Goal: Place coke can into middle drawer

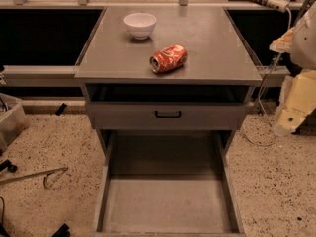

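Note:
The coke can (168, 59), red, dented, with a silver end, lies on its side on the grey cabinet top (212, 43), near the front edge and right of centre. The middle drawer (168, 201) is pulled far out below, a deep grey tray with a bare floor. My gripper (291, 107) hangs at the right edge of the view as a pale cream and white part of the arm. It is beside the cabinet's right side, higher than the top and well apart from the can. It holds nothing that I can see.
A white bowl (140, 24) stands on the top behind and left of the can. A grey drawer front with a small black handle (168, 114) sits above the open drawer. Loose tools (34, 176) and a clear bin (11, 120) lie on the speckled floor at left. Cables hang at right.

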